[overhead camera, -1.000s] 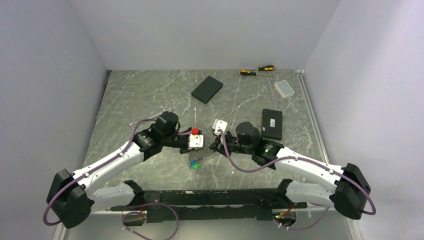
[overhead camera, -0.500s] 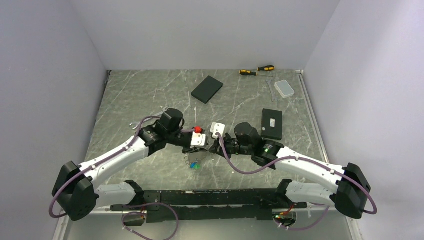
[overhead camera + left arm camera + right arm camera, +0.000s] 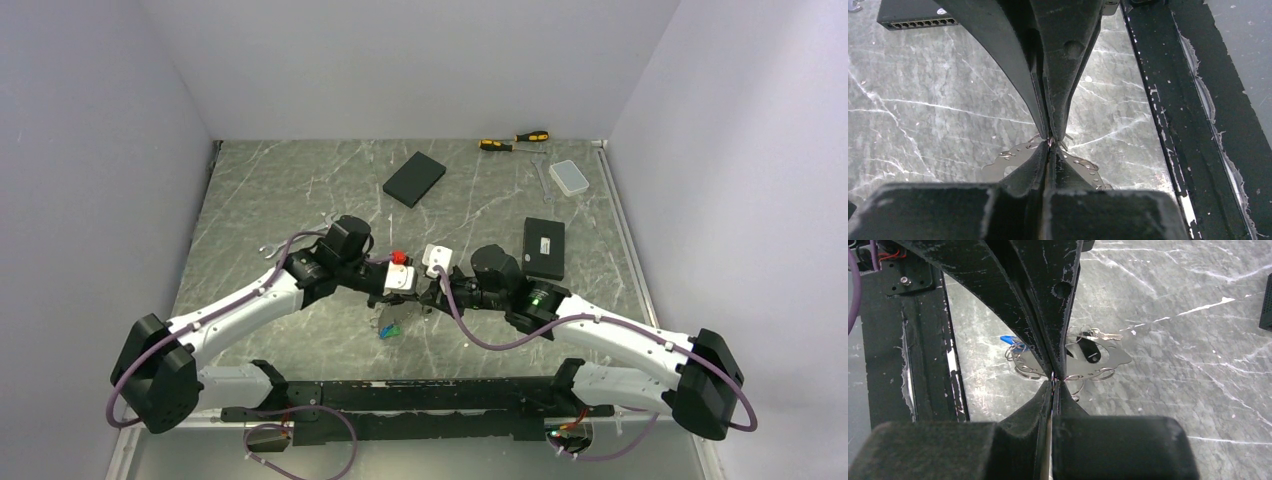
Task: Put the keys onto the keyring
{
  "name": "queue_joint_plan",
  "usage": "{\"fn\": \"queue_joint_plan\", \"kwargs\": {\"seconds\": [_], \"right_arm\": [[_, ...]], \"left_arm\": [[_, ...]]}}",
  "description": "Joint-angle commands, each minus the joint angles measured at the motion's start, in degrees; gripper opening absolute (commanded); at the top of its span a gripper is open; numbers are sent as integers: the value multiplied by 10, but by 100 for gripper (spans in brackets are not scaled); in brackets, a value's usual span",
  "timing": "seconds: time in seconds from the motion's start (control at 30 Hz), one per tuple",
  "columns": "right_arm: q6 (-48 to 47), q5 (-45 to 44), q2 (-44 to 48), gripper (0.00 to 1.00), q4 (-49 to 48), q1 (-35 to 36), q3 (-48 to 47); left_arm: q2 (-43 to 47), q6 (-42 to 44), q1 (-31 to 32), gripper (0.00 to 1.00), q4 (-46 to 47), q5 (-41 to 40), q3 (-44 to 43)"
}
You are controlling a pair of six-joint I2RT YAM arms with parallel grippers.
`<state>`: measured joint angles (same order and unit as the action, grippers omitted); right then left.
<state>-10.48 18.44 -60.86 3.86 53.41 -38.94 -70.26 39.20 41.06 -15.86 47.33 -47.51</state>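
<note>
The keyring (image 3: 1108,357) is a flat silver oval plate with small wire loops along its rim, low over the table between my grippers. It also shows in the left wrist view (image 3: 1010,157) and the top view (image 3: 397,313). Keys hang on it: a black-headed one (image 3: 1089,351), a blue tag (image 3: 1007,339), silver blades (image 3: 1108,335), and green and blue tags (image 3: 390,327). My left gripper (image 3: 1050,141) is shut, its tips pinching a thin wire loop at the plate's rim. My right gripper (image 3: 1054,378) is shut on a wire loop at the same rim. The tips nearly meet (image 3: 412,299).
A black box (image 3: 414,178) lies at the back centre and a black device (image 3: 544,247) to the right, close to the right arm. Two screwdrivers (image 3: 513,141) and a clear plastic box (image 3: 570,177) lie at the back right. The black base rail (image 3: 400,395) runs along the near edge.
My left arm has reached slightly further right and its gripper has shut, while my right gripper has hardly moved. The keys have shifted only slightly.
</note>
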Motion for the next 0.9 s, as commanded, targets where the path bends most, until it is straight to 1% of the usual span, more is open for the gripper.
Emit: {"fn": "queue_joint_plan", "kwargs": {"seconds": [0.0,0.1,0.2,0.27,0.33,0.4,0.47,0.6,0.87], "right_arm": [[1,14,18,0,-36,3,-19],[8,12,19,0,-36,3,-23],[16,-1,29,21,-28,3,-24],[23,-23,44,31,-21,3,-23],[28,-45,66,38,-20,2,-16],[39,-62,89,47,-24,2,-7],[47,-69,110,52,-31,0,4],[48,-65,129,54,-30,-3,9],[22,-40,102,52,-20,-4,-13]], "left_arm": [[-6,-9,-1,0,16,26,-25],[-1,-13,-1,0,17,18,-27],[14,-25,-2,0,30,12,-22],[26,-32,-4,0,42,8,-20],[35,-36,-6,0,49,8,-20],[44,-40,-10,0,53,13,-21],[57,-49,-15,0,63,15,-19],[77,-72,-23,0,88,23,-12],[93,-100,-25,0,104,26,-13]]}}
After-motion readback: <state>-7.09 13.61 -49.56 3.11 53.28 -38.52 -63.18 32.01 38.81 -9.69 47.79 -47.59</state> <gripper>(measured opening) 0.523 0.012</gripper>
